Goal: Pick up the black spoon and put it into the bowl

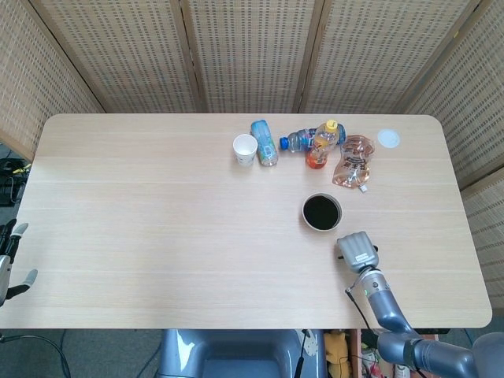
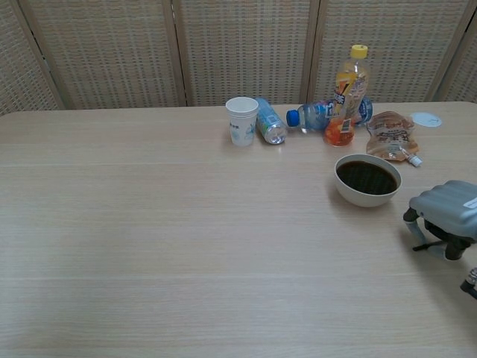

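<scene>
Head view: the right robot hand (image 1: 357,250) hovers palm-down above the surface (image 1: 157,236), just beside the bowl (image 1: 322,212) on its near right. The left robot hand (image 1: 8,264) hangs off the far left edge, fingers apart, holding nothing.

Chest view: the right robot hand (image 2: 447,214) has fingers curled downward; whether it grasps anything cannot be told. The black spoon is partly visible between the fingers; its axis is roughly left-right. The right hand is nearer the bowl (image 2: 367,179).
</scene>
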`<state>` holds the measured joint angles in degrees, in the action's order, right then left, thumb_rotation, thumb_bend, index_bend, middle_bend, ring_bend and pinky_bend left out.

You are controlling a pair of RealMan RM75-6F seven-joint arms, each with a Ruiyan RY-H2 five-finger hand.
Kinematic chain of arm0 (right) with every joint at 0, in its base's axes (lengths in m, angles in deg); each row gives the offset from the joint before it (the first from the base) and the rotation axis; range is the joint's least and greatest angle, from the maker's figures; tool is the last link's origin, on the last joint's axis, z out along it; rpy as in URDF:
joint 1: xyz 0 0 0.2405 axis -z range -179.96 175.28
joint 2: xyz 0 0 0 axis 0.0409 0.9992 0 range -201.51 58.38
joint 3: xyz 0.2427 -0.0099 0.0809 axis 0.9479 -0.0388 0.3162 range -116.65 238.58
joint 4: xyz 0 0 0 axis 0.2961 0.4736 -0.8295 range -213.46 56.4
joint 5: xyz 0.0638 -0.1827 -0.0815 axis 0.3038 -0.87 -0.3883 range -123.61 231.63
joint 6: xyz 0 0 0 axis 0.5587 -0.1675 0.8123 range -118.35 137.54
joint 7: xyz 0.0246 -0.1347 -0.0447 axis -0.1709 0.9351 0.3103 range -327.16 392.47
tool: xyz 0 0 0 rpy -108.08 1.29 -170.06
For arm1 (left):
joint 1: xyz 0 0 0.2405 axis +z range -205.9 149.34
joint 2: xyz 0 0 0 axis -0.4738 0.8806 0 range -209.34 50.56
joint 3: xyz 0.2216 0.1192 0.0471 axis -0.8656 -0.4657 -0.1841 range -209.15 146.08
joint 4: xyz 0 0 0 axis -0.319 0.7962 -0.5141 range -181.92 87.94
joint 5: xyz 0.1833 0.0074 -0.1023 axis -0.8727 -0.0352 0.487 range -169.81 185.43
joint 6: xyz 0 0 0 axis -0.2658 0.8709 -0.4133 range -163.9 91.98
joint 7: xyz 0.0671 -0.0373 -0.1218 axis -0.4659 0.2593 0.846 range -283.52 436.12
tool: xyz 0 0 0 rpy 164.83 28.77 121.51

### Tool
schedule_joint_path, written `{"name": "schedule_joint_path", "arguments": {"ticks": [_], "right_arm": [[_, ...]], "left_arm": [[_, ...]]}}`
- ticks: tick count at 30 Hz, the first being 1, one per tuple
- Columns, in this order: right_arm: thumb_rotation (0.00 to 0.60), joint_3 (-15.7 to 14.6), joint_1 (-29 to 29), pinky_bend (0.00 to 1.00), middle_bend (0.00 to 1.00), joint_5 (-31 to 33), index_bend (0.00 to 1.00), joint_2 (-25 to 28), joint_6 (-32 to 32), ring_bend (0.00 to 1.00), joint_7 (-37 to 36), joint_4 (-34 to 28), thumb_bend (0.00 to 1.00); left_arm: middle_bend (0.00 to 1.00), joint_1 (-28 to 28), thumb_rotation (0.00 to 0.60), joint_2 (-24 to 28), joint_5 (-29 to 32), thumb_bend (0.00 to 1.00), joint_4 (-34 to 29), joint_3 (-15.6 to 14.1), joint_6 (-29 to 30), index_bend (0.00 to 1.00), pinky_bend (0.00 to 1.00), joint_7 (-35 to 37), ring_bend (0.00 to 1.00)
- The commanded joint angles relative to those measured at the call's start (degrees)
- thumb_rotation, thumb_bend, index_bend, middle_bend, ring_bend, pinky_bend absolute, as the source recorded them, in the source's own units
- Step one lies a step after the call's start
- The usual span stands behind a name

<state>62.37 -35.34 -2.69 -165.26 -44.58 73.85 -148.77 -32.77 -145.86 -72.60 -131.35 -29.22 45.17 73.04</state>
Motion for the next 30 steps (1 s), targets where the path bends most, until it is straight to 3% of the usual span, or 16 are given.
{"name": "schedule_joint_path", "arguments": {"ticks": [1, 7, 23, 30], "right_arm": [[0.600, 0.0, 0.0, 1.00, 0.91, 0.1, 0.57, -0.2, 0.2, 0.97, 0.1, 0.3, 0.49], [0.600, -0.1, 0.0, 1.00, 0.91, 0.5, 0.58, -0.5, 0.5, 0.97, 0.3, 0.7, 0.52], [0.600, -0.5, 0.8, 1.00, 0.92, -0.9, 0.68, 0.2, -0.1, 0.99, -0.9, 1.0, 0.72], [0.600, -0.5, 1.1, 1.00, 0.92, -2.3, 0.69, 2.8, -1.6, 0.99, -0.7, -2.2, 0.75]], "left_arm": [[0.00, 0.0, 0.600, 0.0, 0.0, 0.32, 0.0, 0.0, 0.0, 0.00, 0.00, 0.0, 0.00], [0.00, 0.1, 0.600, -0.1, 0.1, 0.32, 0.2, -0.1, -0.1, 0.00, 0.00, 0.1, 0.00], [0.00, 0.3, 0.600, -0.1, -0.1, 0.32, 0.4, -0.1, 0.2, 0.00, 0.00, 0.4, 0.00], [0.00, 0.3, 0.600, -0.2, -0.2, 0.32, 0.5, -0.1, 0.2, 0.00, 0.00, 0.6, 0.00]]}}
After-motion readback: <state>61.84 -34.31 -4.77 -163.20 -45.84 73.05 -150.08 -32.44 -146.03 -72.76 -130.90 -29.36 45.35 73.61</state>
